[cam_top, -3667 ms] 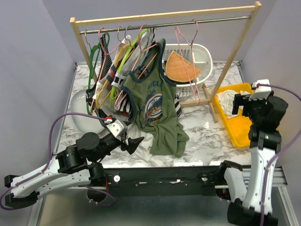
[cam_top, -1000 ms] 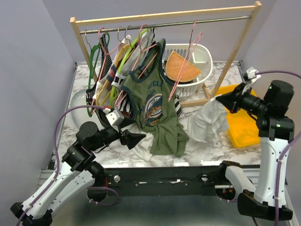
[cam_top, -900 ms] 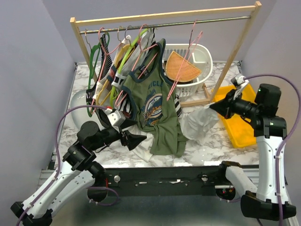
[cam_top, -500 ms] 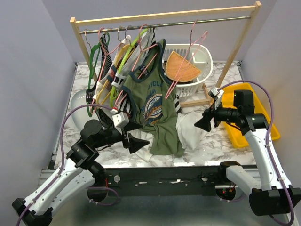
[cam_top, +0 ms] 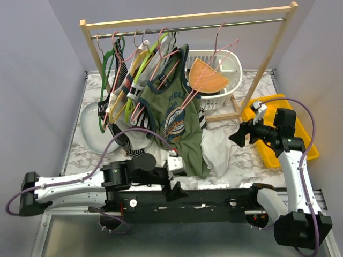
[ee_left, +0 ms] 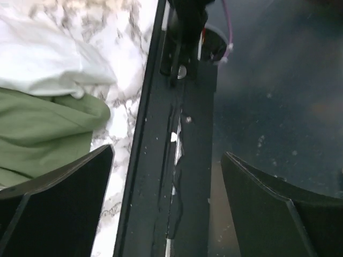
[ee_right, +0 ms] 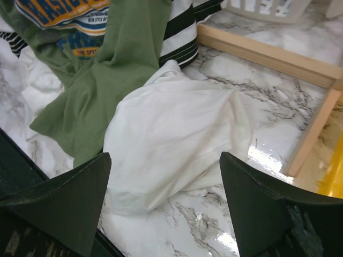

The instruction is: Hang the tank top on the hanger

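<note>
Marble-patterned table point(cam_top: 252, 166) enclosed by plain lilac-grey walls point(cam_top: 32, 80); a wooden garment rack point(cam_top: 187, 16) spans its far side.

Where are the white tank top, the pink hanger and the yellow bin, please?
white tank top point(ee_right: 177, 139), right wrist view, middle of the crumpled cloth.
pink hanger point(cam_top: 217, 40), top view, neck below its hook.
yellow bin point(cam_top: 268, 151), top view, near wall.

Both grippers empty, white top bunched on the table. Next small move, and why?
Probably bring the left gripper over to the tank top and pinch it: the right gripper's open jaws hover over the crumpled cloth, while the left gripper sits open at the table's front edge and the hanger hangs bare on the rail.
</note>
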Action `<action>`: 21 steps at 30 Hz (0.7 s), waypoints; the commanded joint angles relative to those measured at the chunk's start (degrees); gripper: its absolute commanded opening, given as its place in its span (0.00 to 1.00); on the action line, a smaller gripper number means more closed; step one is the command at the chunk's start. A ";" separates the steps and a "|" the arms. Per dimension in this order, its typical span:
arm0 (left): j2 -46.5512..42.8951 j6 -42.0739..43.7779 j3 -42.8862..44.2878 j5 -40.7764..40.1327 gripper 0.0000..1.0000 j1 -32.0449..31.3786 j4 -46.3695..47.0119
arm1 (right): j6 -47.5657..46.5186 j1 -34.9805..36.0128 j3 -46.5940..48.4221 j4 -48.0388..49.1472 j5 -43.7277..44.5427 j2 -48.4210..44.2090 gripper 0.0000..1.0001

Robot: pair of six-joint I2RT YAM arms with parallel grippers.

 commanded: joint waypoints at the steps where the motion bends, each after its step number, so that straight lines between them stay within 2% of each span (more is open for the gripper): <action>1: 13.67 5.91 6.27 -24.41 0.96 -14.30 2.51 | 3.88 -3.01 -0.91 4.31 1.69 -2.83 0.91; 2: 20.32 7.33 7.67 -27.23 0.96 -15.89 3.12 | 4.07 -3.36 -0.82 4.49 1.97 -2.83 0.91; 4: 26.59 9.79 12.15 -34.76 0.96 -19.33 4.88 | 4.50 -3.62 -0.91 4.40 2.06 -3.00 0.91; 5: 32.45 13.11 13.39 -35.94 0.95 -19.86 5.76 | 4.59 -3.97 -0.91 4.23 2.15 -3.09 0.91; 11: 50.93 20.17 21.47 -42.36 0.87 -20.04 13.41 | 4.86 -4.77 -0.99 4.31 2.06 -3.88 0.91; 15: 59.90 21.49 28.59 -44.21 0.79 -19.33 12.19 | 4.86 -4.94 -0.91 3.96 1.71 -4.23 0.91; 16: 61.50 21.32 31.04 -44.74 0.74 -19.16 11.14 | 5.03 -4.94 -0.91 3.88 1.71 -4.24 0.91; 21: 67.75 21.41 34.31 -46.06 0.62 -17.67 10.51 | 5.03 -5.21 -0.91 3.96 1.79 -4.76 0.91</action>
